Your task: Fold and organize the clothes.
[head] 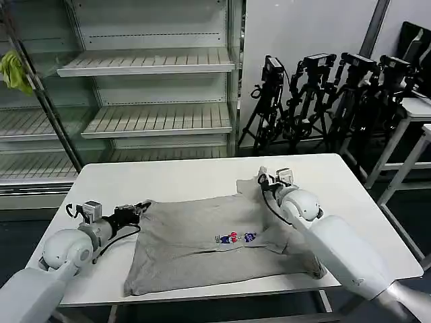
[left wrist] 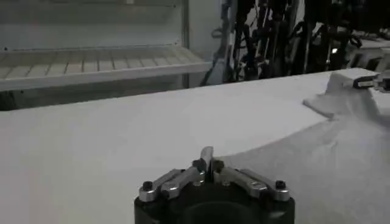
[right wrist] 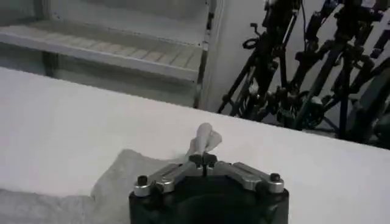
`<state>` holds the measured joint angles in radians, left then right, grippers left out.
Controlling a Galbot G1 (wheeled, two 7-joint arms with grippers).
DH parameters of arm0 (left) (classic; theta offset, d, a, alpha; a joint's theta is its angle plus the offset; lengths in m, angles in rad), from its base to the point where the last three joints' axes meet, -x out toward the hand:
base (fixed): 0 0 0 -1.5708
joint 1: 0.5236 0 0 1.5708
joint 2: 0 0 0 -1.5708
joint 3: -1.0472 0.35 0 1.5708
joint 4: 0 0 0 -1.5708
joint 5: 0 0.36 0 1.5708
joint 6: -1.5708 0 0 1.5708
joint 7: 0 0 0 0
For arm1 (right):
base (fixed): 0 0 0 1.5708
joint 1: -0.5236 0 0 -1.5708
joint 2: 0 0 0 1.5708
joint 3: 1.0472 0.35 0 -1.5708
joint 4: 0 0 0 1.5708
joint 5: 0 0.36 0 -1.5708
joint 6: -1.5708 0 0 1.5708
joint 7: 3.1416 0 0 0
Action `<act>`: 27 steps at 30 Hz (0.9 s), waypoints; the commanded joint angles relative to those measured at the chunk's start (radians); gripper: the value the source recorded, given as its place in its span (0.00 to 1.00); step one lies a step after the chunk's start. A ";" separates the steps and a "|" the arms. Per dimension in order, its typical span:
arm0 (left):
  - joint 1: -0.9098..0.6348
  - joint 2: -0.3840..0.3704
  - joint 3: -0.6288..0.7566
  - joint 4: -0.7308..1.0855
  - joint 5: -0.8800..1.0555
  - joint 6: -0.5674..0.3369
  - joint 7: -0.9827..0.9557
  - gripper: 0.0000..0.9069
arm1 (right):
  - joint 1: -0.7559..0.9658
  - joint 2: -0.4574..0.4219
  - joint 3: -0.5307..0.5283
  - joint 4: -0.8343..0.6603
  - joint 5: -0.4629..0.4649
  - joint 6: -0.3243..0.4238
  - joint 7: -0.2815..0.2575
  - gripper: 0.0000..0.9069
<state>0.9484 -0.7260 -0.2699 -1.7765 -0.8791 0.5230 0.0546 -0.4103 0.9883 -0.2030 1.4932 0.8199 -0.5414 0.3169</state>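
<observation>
Light grey short-sleeved cotton T-shirt lies mostly flat along the front edge of the white table; soft, light, limp, so it'll likely sag and drag unless taken at edges or corners. Left gripper is pinched onto the shirt's left corner; right gripper is clamped on a raised tuft at its far right corner.

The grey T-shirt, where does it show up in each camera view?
Head view: grey T-shirt spread mid-table, between both grippers.
Left wrist view: T-shirt beyond the left gripper.
Right wrist view: T-shirt, a tuft pinched in the right gripper.
Shared landmark: white table.
</observation>
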 commanded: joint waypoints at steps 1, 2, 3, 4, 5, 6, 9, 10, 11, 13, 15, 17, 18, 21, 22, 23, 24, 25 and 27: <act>0.100 0.037 -0.101 -0.128 -0.041 0.000 -0.010 0.10 | -0.041 -0.079 0.050 0.187 0.055 -0.004 0.033 0.00; 0.121 0.048 -0.120 -0.153 -0.047 0.000 -0.009 0.10 | -0.055 -0.096 0.068 0.218 0.065 -0.005 0.035 0.00; 0.147 0.057 -0.139 -0.174 -0.057 -0.003 -0.010 0.10 | -0.081 -0.124 0.089 0.254 0.082 -0.006 0.039 0.00; 0.153 0.061 -0.147 -0.188 -0.061 -0.004 -0.015 0.10 | -0.094 -0.136 0.100 0.272 0.089 -0.005 0.041 0.00; 0.169 0.069 -0.161 -0.207 -0.068 -0.004 -0.016 0.10 | -0.114 -0.152 0.119 0.298 0.097 -0.006 0.040 0.00; 0.185 0.077 -0.173 -0.225 -0.074 -0.005 -0.021 0.09 | -0.142 -0.171 0.142 0.319 0.104 -0.005 0.039 0.00; 0.228 0.098 -0.198 -0.256 -0.080 -0.009 -0.032 0.09 | -0.246 -0.230 0.219 0.389 0.118 -0.005 0.035 0.00; 0.234 0.104 -0.205 -0.259 -0.080 -0.009 -0.034 0.09 | -0.263 -0.239 0.236 0.405 0.118 -0.004 0.032 0.00; 0.259 0.112 -0.214 -0.269 -0.082 -0.010 -0.037 0.09 | -0.296 -0.257 0.264 0.428 0.118 -0.003 0.028 0.00; 0.302 0.131 -0.239 -0.292 -0.085 -0.011 -0.041 0.09 | -0.335 -0.278 0.304 0.462 0.119 -0.001 0.023 0.00; 0.355 0.148 -0.265 -0.317 -0.086 -0.011 -0.044 0.09 | -0.429 -0.309 0.374 0.519 0.118 0.002 0.012 0.00; 0.385 0.158 -0.286 -0.328 -0.086 -0.011 -0.045 0.09 | -0.489 -0.321 0.408 0.542 0.114 0.004 0.003 0.00; 0.411 0.164 -0.300 -0.336 -0.083 -0.012 -0.045 0.09 | -0.528 -0.328 0.438 0.557 0.112 0.008 -0.003 0.00; 0.442 0.162 -0.303 -0.349 -0.069 -0.015 -0.048 0.09 | -0.634 -0.333 0.490 0.588 0.097 0.014 -0.019 0.00; 0.446 0.160 -0.302 -0.352 -0.063 -0.015 -0.048 0.09 | -0.659 -0.333 0.499 0.593 0.089 0.016 -0.020 0.00; 0.452 0.154 -0.301 -0.354 -0.056 -0.015 -0.050 0.09 | -0.681 -0.331 0.505 0.600 0.072 0.018 -0.030 0.00; 0.454 0.150 -0.300 -0.354 -0.050 -0.017 -0.051 0.09 | -0.694 -0.328 0.503 0.604 0.060 0.021 -0.031 0.00; 0.457 0.147 -0.300 -0.356 -0.047 -0.018 -0.053 0.09 | -0.701 -0.325 0.500 0.605 0.050 0.022 -0.032 0.00; 0.462 0.141 -0.300 -0.360 -0.043 -0.018 -0.054 0.08 | -0.708 -0.314 0.491 0.604 0.034 0.025 -0.034 0.00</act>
<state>1.3201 -0.5982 -0.5262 -2.0885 -0.9322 0.5059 0.0039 -0.9329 0.7122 0.1875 2.0029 0.8827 -0.5189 0.2987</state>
